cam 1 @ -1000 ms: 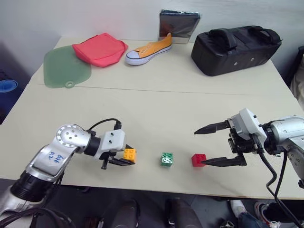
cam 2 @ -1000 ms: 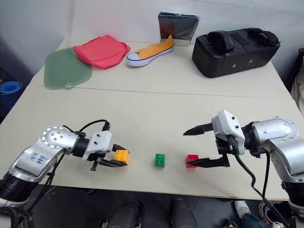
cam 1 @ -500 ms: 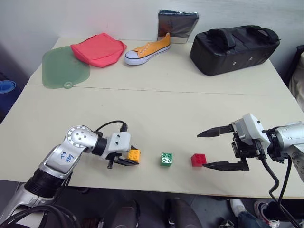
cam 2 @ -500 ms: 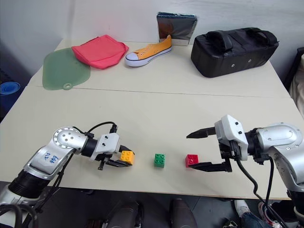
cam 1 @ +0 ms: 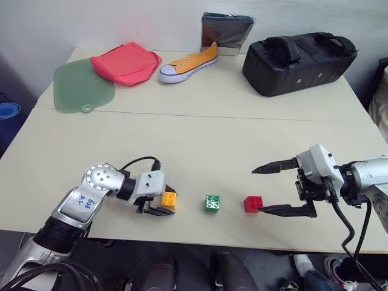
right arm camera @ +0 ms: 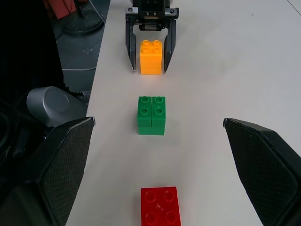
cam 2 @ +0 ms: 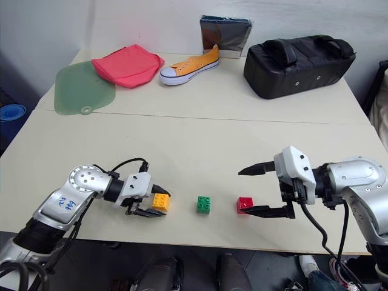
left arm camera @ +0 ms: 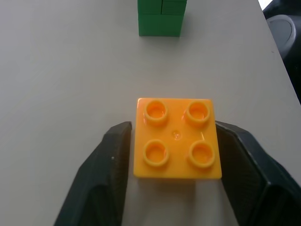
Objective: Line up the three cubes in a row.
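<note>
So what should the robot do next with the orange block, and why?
Probably pull the left gripper straight back. Its fingers now stand apart from the orange cube, which sits on the table in line with the green cube and red cube.

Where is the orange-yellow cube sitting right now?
The orange-yellow cube sits on the table's near edge at the left end of the row, left of the green cube, between the left pincer's parted fingers.

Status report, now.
Left pincer open, straddling orange cube. Right pincer open beside red cube. Green cube between them; row formed, nothing blocking.
</note>
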Tool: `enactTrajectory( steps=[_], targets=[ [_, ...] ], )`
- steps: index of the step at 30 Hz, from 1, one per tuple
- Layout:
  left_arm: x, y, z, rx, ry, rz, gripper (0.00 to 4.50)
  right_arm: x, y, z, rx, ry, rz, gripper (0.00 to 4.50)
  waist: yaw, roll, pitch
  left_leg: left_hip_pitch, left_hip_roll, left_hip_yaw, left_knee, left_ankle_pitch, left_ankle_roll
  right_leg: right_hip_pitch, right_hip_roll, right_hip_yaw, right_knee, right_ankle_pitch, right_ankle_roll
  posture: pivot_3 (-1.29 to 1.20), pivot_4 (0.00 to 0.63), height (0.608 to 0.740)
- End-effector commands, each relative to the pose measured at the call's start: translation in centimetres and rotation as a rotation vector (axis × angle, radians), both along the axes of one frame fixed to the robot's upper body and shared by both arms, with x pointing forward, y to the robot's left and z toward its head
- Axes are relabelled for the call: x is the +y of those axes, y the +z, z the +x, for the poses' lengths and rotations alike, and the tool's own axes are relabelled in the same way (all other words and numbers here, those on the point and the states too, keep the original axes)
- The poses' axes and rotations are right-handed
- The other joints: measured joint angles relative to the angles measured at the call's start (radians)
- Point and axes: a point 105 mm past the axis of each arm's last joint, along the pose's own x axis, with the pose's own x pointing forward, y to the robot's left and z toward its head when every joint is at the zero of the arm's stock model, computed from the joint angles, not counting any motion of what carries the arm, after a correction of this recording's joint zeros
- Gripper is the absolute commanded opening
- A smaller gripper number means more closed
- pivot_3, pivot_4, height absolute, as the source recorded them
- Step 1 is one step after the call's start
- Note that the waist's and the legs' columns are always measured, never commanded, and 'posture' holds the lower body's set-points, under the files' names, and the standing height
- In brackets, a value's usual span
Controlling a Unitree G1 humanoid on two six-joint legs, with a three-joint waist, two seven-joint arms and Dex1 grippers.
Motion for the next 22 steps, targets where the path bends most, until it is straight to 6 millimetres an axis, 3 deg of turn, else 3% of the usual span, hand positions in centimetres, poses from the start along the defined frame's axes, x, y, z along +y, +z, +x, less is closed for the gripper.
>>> enactTrajectory(
  steps=[1, 3, 8, 12, 17, 22],
  targets=[
    [0.4, 1.1, -0.3, -0.012, 0.007, -0.047, 4.00, 0.2, 1.0, -0.2, -0.038, 0.017, 0.010, 4.50, 0.000, 0.000, 0.000, 0.000, 0.000, 0.000, 0.000, 0.000, 0.000, 0.000, 0.000, 0.000, 0.000, 0.000, 0.000, 0.00, 0.150, 0.740],
    [0.9, 2.0, -0.8, -0.001, 0.004, -0.075, 4.49, 0.1, 1.0, -0.2, -0.036, 0.015, 0.007, 4.50, -0.002, 0.000, 0.000, 0.000, 0.000, 0.000, 0.000, 0.000, 0.000, 0.000, 0.000, 0.000, 0.000, 0.000, 0.000, 0.00, 0.150, 0.740],
    [3.7, 5.3, -1.3, -0.006, 0.059, -0.084, 4.49, -1.3, 0.6, -0.6, -0.009, 0.003, -0.029, 4.50, 0.000, 0.000, 0.000, 0.000, 0.000, -0.001, 0.000, 0.000, -0.001, 0.000, 0.000, 0.000, 0.000, 0.000, 0.000, 0.00, 0.150, 0.740],
    [7.6, 7.8, -3.1, 0.006, 0.100, -0.025, 4.49, -4.2, 0.3, -0.9, 0.016, -0.064, -0.082, 4.50, -0.001, 0.000, 0.000, 0.000, 0.000, -0.001, -0.001, 0.000, 0.000, 0.000, -0.001, 0.000, -0.001, 0.000, 0.000, 0.00, 0.150, 0.740],
    [11.2, 8.4, -3.8, -0.044, 0.219, 0.037, 4.49, -8.3, -0.1, -1.3, 0.035, -0.201, -0.105, 4.50, -0.001, 0.000, 0.000, 0.002, 0.000, 0.000, -0.002, -0.003, 0.005, 0.003, -0.001, 0.000, -0.002, 0.000, 0.000, 0.00, 0.150, 0.740],
    [12.1, 8.5, -4.2, -0.063, 0.275, 0.019, 4.49, -11.5, -1.0, -2.9, 0.090, -0.310, -0.115, 4.50, 0.001, 0.000, 0.000, 0.004, 0.000, 0.000, -0.004, -0.003, 0.005, 0.003, -0.001, 0.000, -0.002, -0.001, -0.001, 0.00, 0.150, 0.740]
  ],
)
